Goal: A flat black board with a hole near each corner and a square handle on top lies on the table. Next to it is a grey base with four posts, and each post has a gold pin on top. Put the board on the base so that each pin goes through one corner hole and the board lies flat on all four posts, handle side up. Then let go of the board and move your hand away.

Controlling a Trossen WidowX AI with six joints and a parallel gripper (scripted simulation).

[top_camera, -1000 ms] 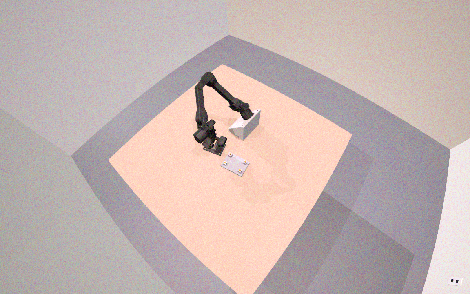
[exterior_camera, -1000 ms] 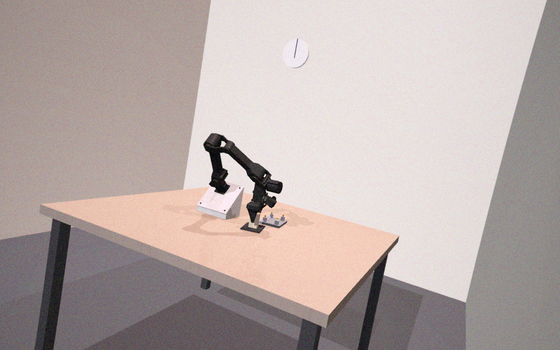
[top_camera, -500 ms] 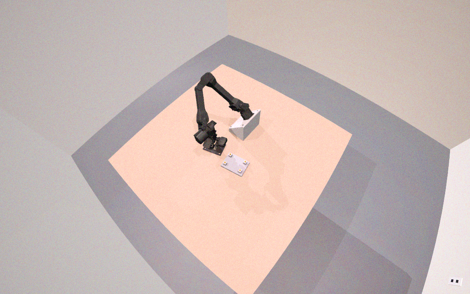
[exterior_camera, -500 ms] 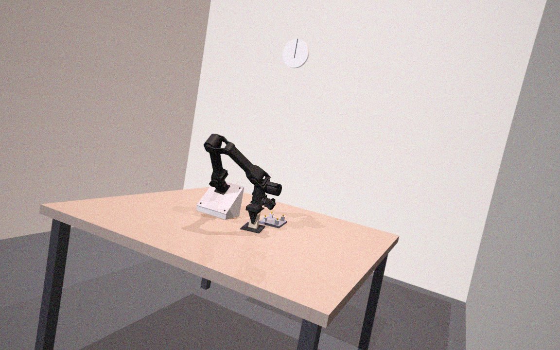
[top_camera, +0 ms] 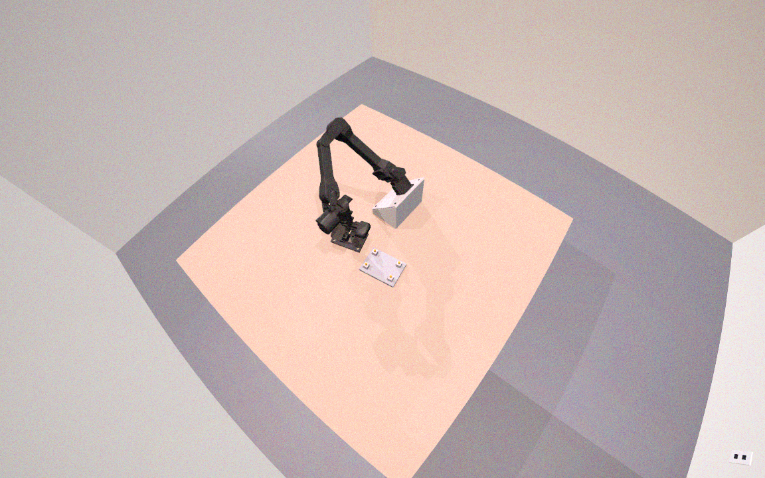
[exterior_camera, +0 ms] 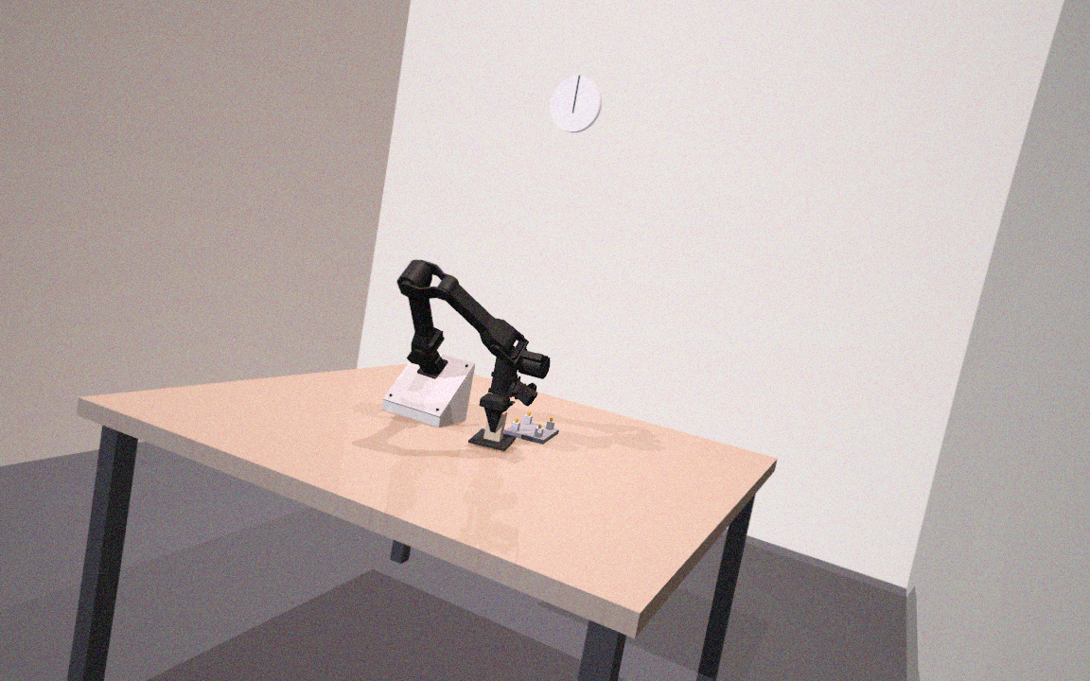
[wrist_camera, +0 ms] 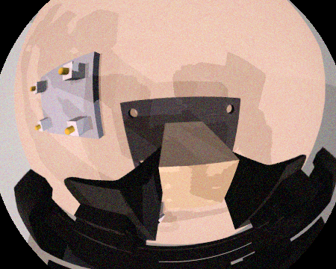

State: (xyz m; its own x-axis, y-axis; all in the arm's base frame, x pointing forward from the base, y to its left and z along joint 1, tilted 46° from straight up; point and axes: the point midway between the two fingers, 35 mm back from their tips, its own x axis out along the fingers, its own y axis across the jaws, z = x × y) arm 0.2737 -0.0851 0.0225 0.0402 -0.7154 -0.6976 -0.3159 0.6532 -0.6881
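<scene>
The end effector [top_camera: 348,230] [exterior_camera: 494,429] [wrist_camera: 198,190] grips the upright handle [exterior_camera: 495,427] [wrist_camera: 198,164]; the board [top_camera: 358,246] [exterior_camera: 481,439] [wrist_camera: 179,108] is handle-up, its long axis unclear. The pinned base [top_camera: 382,268] [exterior_camera: 542,437] [wrist_camera: 69,95] stands beside it.

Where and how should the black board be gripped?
Best by its square handle, from above, fingers on two opposite flat sides. The handle stands upright mid-board, while the board itself is thin and lies flat, probably hard to pinch; this also leaves the corner holes free.

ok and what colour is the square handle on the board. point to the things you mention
Pale tan, a light cream-wood shade; the handle [exterior_camera: 494,431] [wrist_camera: 198,184] shows best in the wrist view.
</scene>
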